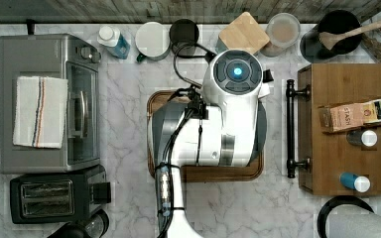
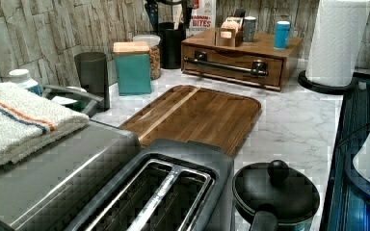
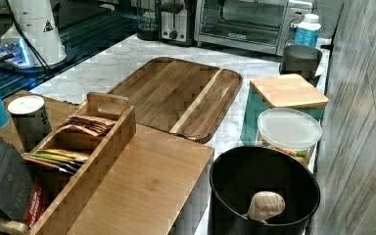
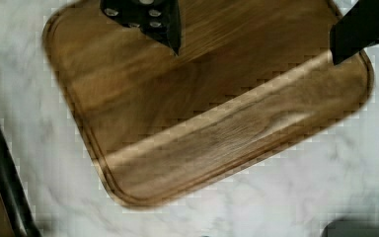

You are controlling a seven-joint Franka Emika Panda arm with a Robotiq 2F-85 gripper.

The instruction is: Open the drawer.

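Observation:
The drawer [image 1: 305, 124] sits shut in a wooden box at the top view's right, its long black bar handle [image 1: 291, 128] facing the cutting board. The left view shows the drawer front [image 2: 233, 57] and handle [image 2: 226, 66] at the back of the counter. My arm [image 1: 228, 109] hangs over the wooden cutting board [image 1: 208, 173]. In the wrist view my gripper [image 4: 256, 34] is open above the board [image 4: 177, 123], its two black fingers [image 4: 148, 19] wide apart with nothing between them. The black handle [image 4: 0, 168] runs along that picture's edge, apart from the fingers.
A tea box [image 1: 357, 116] and two small cans [image 1: 361, 138] stand on the drawer unit. A paper towel roll [image 2: 337, 41] is beside it. Canisters [image 1: 243, 32] and a black utensil pot [image 1: 335, 32] line the back wall. A toaster oven [image 1: 49, 101] and toaster [image 1: 54, 193] fill the top view's left.

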